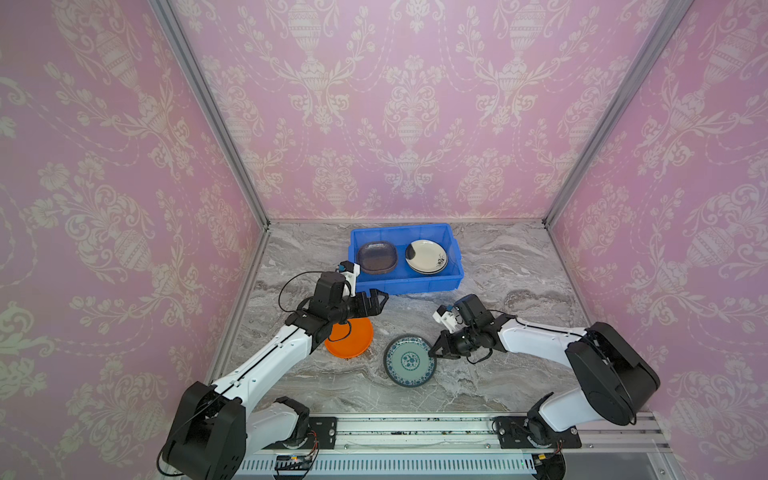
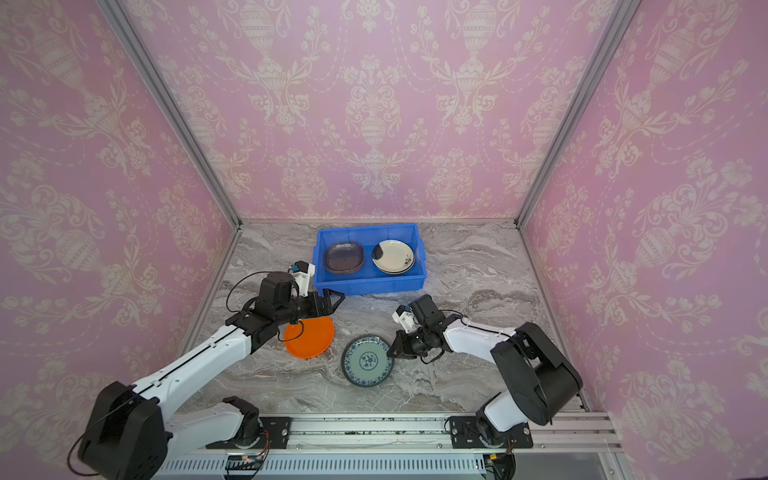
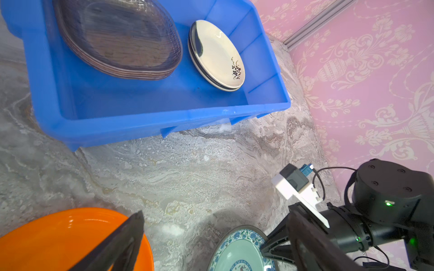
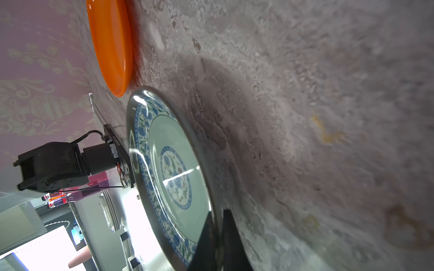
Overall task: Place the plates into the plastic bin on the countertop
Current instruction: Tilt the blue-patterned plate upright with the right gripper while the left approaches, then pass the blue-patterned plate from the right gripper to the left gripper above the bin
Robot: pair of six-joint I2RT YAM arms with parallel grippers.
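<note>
Toward the rear ctr of the marble-veined countertop (image 1: 498, 266) we find the blue plastic bin (image 1: 411, 286), open side up. Contents, as both top views show: (a) L half, a nested stack of translucent grey-brown rounded-square glass plates (image 1: 376, 257); (b) R half, a short stack of round cream plates (image 1: 427, 257), the top one w/ a small dark flower sprig near its rim and a dark edge showing btw layers. The two stacks sit just beside each other, a strip of blue floor btw them; count per stack we cannot tell. Outside the bin, two plates lie on the countertop nearer the front edge: an orange plate (image 1: 353, 340) at L, partly under the L arm (image 1: 282, 353), and a teal-white floral plate (image 1: 409, 360) just R of it, close but apart. L gripper (image 1: 380, 303): jaws spread wide, nothing btw them, hanging over bare marble btw the orange plate and the bin's near wall. R gripper (image 1: 433, 353): jaws pressed together on the R rim of the teal-white floral plate, one finger over and one under per the R wrist view; whether that edge is off the surface we cannot tell.
</note>
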